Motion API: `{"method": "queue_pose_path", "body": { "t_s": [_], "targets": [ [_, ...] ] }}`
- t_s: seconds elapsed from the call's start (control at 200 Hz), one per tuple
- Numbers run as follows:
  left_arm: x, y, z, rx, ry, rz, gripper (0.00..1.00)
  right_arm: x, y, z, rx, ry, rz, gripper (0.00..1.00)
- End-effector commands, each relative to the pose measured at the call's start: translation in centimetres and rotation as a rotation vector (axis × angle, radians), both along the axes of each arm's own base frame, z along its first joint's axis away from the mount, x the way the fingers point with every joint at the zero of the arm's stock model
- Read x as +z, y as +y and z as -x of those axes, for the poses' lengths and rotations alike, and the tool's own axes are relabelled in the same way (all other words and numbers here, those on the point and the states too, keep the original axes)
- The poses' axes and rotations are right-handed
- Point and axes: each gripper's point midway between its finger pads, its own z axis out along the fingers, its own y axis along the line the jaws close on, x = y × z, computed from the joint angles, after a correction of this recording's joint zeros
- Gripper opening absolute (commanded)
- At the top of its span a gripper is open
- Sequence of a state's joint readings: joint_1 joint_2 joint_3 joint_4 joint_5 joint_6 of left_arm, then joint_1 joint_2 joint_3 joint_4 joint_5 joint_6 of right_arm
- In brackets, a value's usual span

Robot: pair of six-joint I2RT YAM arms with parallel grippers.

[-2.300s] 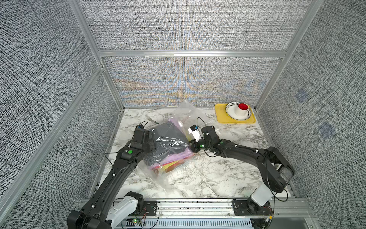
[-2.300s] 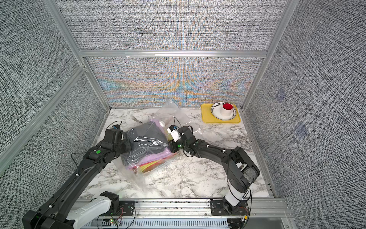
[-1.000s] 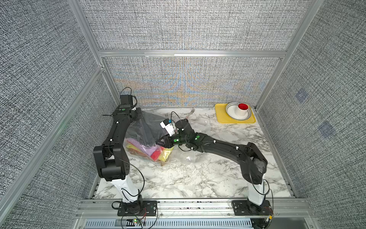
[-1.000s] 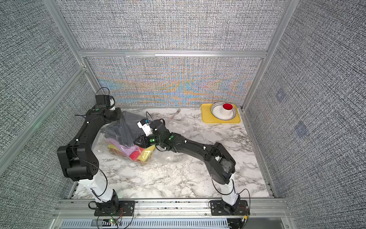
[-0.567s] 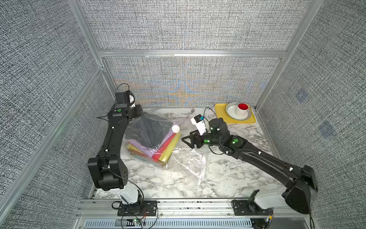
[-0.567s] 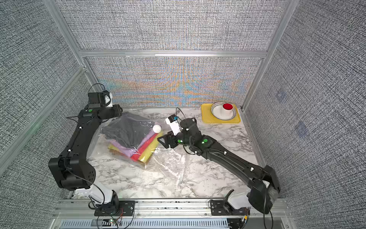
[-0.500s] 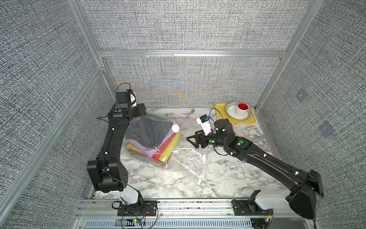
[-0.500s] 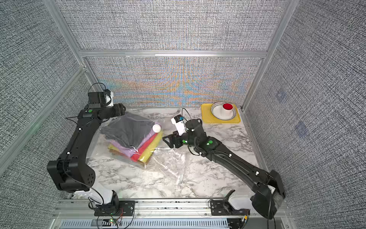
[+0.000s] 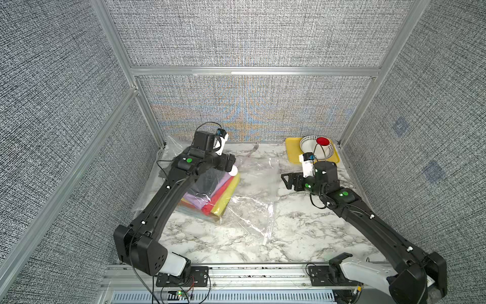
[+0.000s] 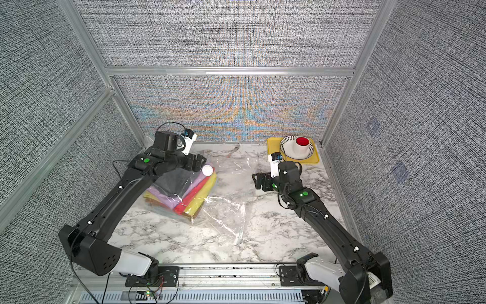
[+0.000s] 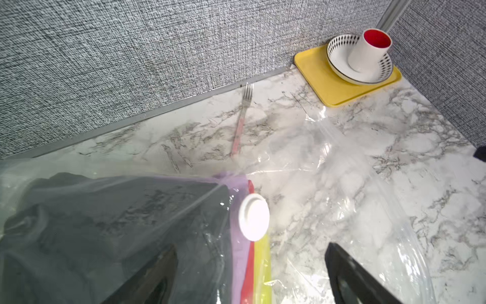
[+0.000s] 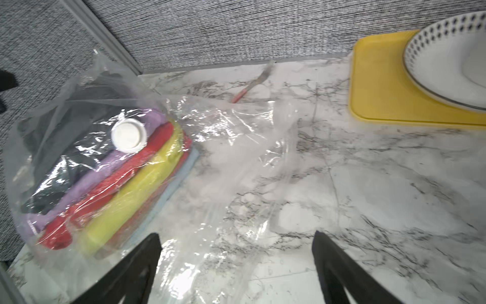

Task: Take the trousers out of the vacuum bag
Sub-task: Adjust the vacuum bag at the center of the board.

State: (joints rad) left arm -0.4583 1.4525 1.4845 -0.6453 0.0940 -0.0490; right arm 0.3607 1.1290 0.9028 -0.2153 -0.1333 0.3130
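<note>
Folded coloured cloth trousers [image 9: 210,196] sit inside crinkly see-thru plastic vacuum bag [image 9: 252,213], back-left on marble surface [image 9: 294,237]; soft, light, film prob. slippery; grab cloth edge; left end effector [image 9: 229,164] & right end effector [image 9: 288,181] wide open, empty.

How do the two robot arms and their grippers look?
The left arm and right arm are black, with white base segments, a green light near each wrist and thin black cables looping outside. A white camera block with a blue plug sits on each wrist. The left gripper and right gripper have black jaws.
</note>
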Motion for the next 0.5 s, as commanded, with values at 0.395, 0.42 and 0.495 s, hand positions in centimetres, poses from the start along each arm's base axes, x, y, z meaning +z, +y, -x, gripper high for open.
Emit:
{"method": "queue_pose_path", "body": {
  "t_s": [0.395, 0.42, 0.495],
  "targets": [
    [-4.7, -12.5, 7.5, -0.133, 0.036, -0.083, 0.92, -2.4, -8.3, -0.7, -0.267, 0.040, 0.010, 0.94],
    [-5.1, -13.0, 7.8, -0.137, 0.041, -0.089, 0.92, -2.3, -8.6, -0.7, -0.277, 0.038, 0.010, 0.94],
    [-6.1, -14.6, 8.6, -0.151, 0.050, -0.108, 0.92, -3.7, -9.7, -0.3, -0.308, 0.064, 0.016, 0.95]
  ]
}}
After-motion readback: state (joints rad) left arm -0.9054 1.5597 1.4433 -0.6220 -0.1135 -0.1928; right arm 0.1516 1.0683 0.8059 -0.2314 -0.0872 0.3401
